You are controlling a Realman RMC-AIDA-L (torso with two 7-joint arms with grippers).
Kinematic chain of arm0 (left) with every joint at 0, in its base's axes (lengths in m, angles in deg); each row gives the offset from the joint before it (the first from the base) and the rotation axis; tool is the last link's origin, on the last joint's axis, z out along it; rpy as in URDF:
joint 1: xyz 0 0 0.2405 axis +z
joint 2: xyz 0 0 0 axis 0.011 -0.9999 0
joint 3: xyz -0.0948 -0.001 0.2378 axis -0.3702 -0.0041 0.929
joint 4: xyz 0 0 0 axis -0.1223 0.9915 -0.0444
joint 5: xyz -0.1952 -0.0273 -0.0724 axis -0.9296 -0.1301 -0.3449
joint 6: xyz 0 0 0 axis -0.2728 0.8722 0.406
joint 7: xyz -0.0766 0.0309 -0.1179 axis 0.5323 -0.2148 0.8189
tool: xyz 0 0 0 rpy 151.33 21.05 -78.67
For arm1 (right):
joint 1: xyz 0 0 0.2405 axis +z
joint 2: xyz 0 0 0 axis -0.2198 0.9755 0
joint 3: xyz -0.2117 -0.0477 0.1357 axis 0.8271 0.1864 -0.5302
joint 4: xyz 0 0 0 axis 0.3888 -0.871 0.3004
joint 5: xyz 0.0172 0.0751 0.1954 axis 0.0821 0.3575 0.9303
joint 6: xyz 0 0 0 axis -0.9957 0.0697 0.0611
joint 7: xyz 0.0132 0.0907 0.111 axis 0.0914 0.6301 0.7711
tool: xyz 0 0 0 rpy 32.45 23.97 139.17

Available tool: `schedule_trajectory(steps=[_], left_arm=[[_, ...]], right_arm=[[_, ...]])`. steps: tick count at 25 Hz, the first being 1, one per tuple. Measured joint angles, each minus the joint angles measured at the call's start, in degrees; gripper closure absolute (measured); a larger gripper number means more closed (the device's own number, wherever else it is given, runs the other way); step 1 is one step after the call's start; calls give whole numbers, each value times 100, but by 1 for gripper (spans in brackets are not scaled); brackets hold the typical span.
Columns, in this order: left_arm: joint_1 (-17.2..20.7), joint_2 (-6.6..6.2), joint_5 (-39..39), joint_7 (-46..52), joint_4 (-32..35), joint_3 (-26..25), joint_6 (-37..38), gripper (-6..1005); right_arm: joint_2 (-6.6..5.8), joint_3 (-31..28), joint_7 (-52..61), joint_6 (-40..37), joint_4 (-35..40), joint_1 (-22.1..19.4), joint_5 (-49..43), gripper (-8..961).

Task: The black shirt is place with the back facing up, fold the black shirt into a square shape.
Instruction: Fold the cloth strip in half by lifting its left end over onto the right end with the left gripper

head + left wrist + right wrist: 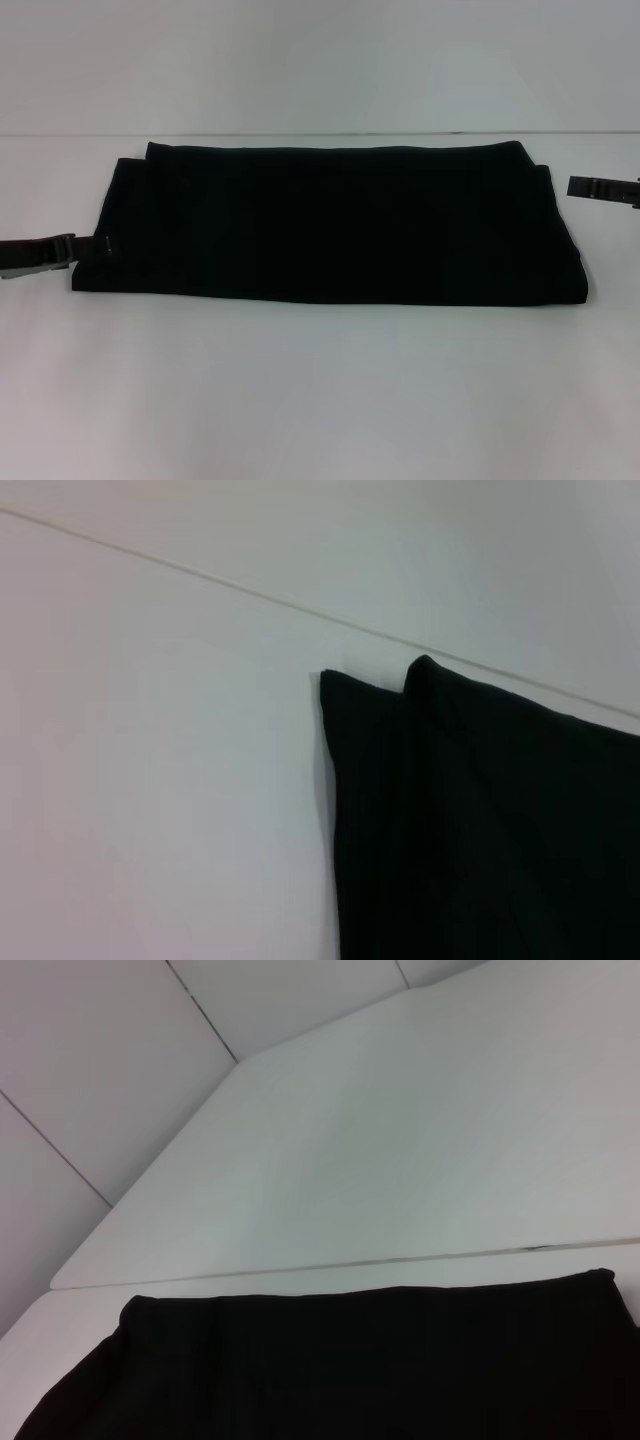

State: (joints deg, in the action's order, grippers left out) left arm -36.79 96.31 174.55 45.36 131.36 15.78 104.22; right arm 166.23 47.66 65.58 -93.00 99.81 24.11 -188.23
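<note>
Folded into a wide band, black shirt (330, 225) flat on white tabletop (320, 390) with a seam line behind; left claw (62, 250) touching its edge, right claw (580, 187) just off; grip state of both unclear.

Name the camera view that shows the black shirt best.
Head view: the whole black shirt lies there as a wide folded rectangle. The left wrist view shows only two layered corners; the right wrist view shows only one long edge.
</note>
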Motion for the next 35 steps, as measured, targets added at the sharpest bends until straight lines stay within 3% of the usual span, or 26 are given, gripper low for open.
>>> schedule_trajectory(steps=[14, 22, 28, 35], left_arm=[[-14, -1, 77, -99, 21, 201, 284, 126], [-11, -1, 92, -150, 56, 181, 287, 293], [-7, -1, 167, -161, 59, 194, 260, 488], [2, -1, 260, -164, 92, 176, 179, 826]], right_arm=[[-6, -2, -2, 49, 18, 3, 0, 174], [-6, -2, -6, 41, 19, -1, 0, 178], [1, -2, -8, 10, 19, -9, 0, 178], [3, -2, -25, 1, 19, -26, 0, 177]])
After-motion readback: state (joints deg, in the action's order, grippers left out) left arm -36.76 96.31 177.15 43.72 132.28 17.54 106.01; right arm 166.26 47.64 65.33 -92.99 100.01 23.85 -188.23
